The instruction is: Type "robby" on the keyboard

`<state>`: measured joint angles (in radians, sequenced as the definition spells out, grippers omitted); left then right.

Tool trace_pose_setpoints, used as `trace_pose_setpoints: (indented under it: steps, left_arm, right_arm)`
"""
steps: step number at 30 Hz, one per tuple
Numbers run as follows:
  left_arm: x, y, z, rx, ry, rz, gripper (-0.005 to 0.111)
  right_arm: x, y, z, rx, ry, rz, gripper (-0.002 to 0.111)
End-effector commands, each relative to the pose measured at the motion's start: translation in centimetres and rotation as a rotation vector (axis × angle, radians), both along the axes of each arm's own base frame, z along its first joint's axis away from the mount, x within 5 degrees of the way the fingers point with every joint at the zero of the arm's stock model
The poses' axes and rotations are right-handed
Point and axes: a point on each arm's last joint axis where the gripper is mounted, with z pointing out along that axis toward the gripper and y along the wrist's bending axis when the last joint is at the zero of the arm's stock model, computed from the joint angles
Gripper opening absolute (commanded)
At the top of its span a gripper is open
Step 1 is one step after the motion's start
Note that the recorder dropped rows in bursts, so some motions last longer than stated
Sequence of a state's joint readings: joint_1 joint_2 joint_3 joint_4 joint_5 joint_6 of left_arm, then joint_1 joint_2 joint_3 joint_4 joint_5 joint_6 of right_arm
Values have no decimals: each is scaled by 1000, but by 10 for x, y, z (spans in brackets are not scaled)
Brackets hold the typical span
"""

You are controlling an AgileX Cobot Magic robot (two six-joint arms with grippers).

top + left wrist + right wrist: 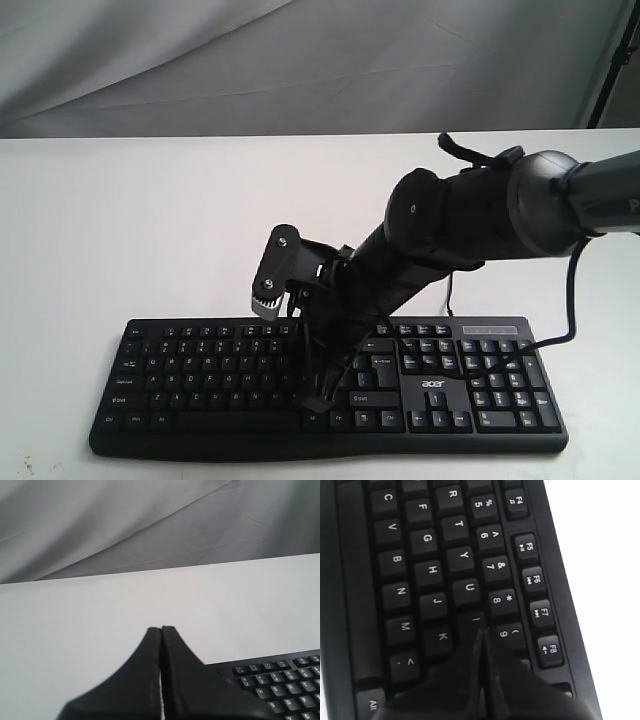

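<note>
The black keyboard with its white "acer" logo lies across the near part of the white table. My right gripper reaches down over its middle. In the right wrist view the gripper is shut, and its tips sit at the edge of the I key, beside the 9 key. The key under the fingers is hidden. My left gripper is shut on nothing and held above bare table, with the keyboard's corner off to one side. The left gripper is out of the exterior view.
The right arm's bulky dark body stretches in from the right above the number pad. A black cable loops down at the right end of the keyboard. Grey cloth hangs behind the table.
</note>
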<state>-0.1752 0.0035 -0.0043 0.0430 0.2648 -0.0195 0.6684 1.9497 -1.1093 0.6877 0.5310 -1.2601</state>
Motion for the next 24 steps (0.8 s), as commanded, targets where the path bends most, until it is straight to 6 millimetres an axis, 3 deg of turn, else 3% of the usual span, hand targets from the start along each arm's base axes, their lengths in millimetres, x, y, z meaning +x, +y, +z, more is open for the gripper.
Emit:
trace_pose_setpoints:
  steps: [1,14,20,24]
  left_arm:
    - [0,0,-1,1,-5,-5,0]
    - [0,0,-1,1,-5,-5,0]
    - [0,0,-1,1,-5,-5,0]
    - [0,0,-1,1,-5,-5,0]
  right_arm:
    - [2,-2,1,6,-11,-7,0]
    - [4,-1,-7,7,-4,-12,0]
    - [1,-1,25,57,-70,-1,0]
    - [-5,7,27,79,-70,10,0]
